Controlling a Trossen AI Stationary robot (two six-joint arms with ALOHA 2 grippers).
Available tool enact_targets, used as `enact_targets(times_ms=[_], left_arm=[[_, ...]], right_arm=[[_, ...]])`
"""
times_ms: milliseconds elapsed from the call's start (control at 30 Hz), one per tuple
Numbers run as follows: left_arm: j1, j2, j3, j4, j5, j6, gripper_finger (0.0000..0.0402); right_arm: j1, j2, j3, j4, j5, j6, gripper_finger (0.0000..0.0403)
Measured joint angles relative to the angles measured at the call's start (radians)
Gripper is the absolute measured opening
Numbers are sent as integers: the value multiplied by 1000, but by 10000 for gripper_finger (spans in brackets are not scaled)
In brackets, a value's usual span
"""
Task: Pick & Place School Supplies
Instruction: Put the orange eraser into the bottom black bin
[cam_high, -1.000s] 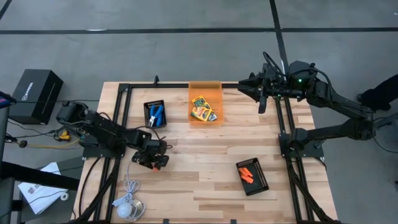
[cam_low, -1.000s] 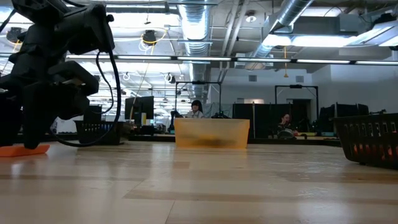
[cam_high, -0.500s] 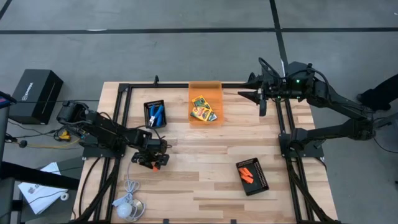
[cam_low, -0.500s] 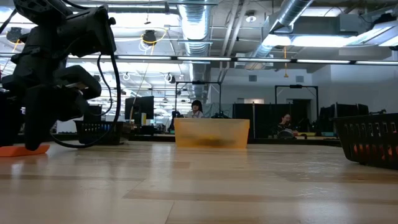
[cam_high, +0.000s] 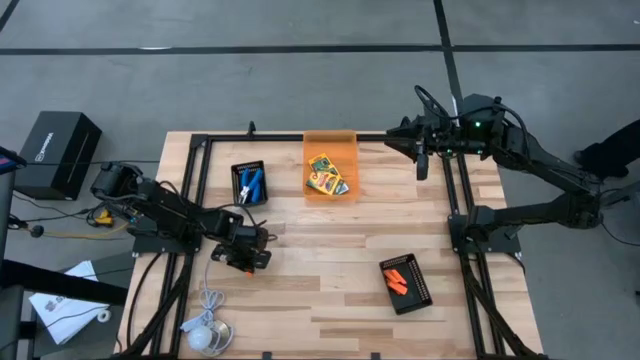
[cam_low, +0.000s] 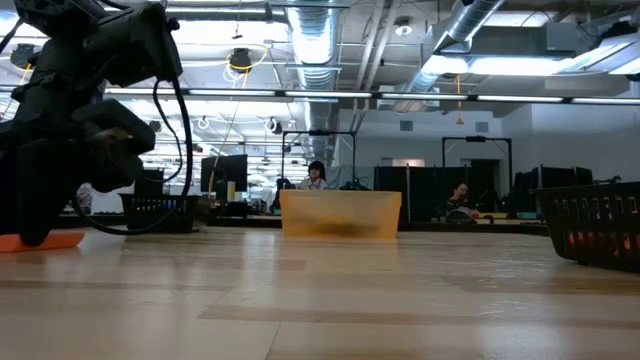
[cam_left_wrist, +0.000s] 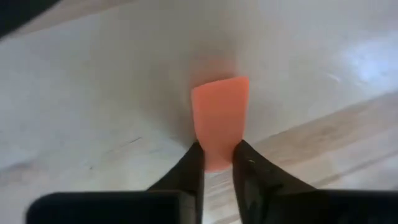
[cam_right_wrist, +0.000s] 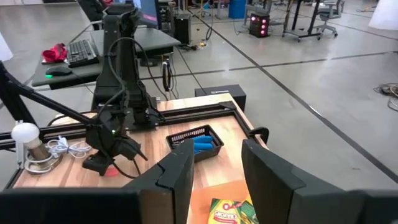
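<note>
A short orange piece (cam_left_wrist: 219, 118) lies on the wooden table at the left, and my left gripper (cam_high: 245, 262) is shut on it; the low view shows the orange piece (cam_low: 50, 240) flat on the table under the left gripper (cam_low: 35, 225). Crayon boxes (cam_high: 326, 175) lie in the orange bin (cam_high: 330, 140). A blue-handled tool (cam_high: 250, 184) lies in a black tray. More orange pieces (cam_high: 399, 277) fill another black tray. My right gripper (cam_high: 395, 142) hovers open over the far right, holding nothing; its own view shows the right gripper (cam_right_wrist: 217, 174). My left gripper pinches the orange piece's near end (cam_left_wrist: 216, 158) between its two fingers (cam_left_wrist: 191, 167), one on each long side. The fingers lie along the piece and come down at a slant from the table's left. The piece rests on the table.
A black frame (cam_high: 200, 150) runs along the table's left, far and right sides. A white cable with a light bulb in a metal holder lies at the near left corner. Bare wood spreads across the table's middle.
My left gripper has closed on the orange piece, which stays where it lay on the table. My right gripper has swayed slightly in place above the far right.
</note>
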Motion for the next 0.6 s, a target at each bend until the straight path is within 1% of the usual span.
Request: enact_targets(times_ms=[33,167,233,400,467,500,533,567,600], left_arm=[[-1,0,-3,20,3,20,43],[-3,6,-10,102,-13,35,43],[-3,21,-10,131,-4,51,43],[3,30,-8,131,-10,89,42],[26,22,-8,127,19,136,42],[37,-24,-20,128,-25,174,40],[49,-70,-22,137,-132,230,26],[66,-112,-27,161,-340,286,12],[90,-137,-25,225,-669,339,2]], right_arm=[[-5,0,0,-2,0,0,127],[-30,0,0,-3,0,-7,127],[-42,0,0,0,1,-16,127],[-75,0,0,46,1,-15,127],[-87,-2,0,68,2,-16,127],[-96,-3,0,78,2,-15,127],[-103,-4,0,90,2,-15,127],[-110,-3,0,100,2,-15,127],[-117,-3,0,106,2,-15,127]])
